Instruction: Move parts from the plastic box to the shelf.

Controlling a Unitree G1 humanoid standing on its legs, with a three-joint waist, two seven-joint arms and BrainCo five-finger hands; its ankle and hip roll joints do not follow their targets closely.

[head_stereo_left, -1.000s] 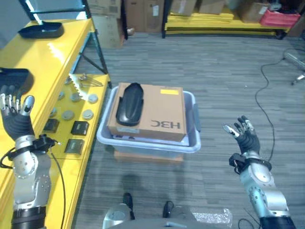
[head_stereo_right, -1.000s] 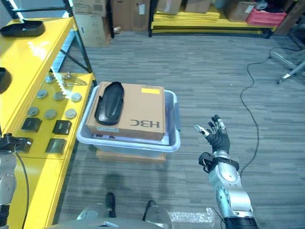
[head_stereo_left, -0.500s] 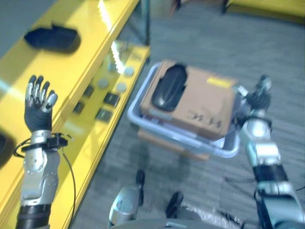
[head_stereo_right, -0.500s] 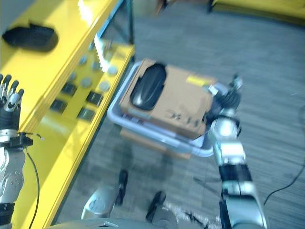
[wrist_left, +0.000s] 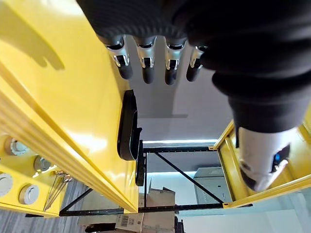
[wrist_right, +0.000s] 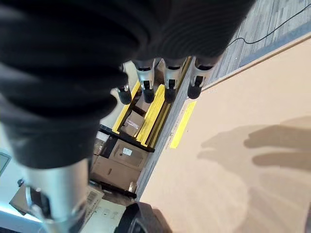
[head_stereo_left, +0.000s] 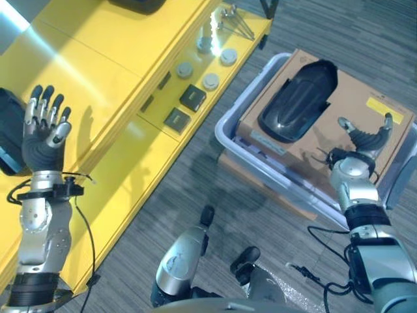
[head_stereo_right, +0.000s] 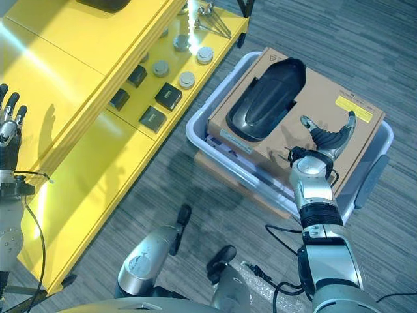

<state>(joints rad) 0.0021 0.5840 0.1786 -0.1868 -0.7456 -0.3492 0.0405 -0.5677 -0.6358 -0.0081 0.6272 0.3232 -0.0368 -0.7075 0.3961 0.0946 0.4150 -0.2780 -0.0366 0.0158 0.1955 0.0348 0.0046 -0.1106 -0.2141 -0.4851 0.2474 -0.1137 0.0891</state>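
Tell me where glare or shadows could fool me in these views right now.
Left eye view: a bright glare streak on the yellow shelf, and the left hand casts a shadow beside it. Right wrist view: the right hand throws a finger-shaped shadow on the cardboard box. Left wrist view: another shadow on the shelf top.

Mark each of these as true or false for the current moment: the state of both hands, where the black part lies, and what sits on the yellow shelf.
1. The black part lies on the cardboard box. True.
2. The right hand is closed round the black part. False: it is open above the cardboard box, beside the part, holding nothing.
3. The left hand is open over the yellow shelf. True.
4. The cardboard box stands on the yellow shelf. False: it sits in the plastic box on the floor.
5. Small round and square parts lie on the shelf's lower level. True.
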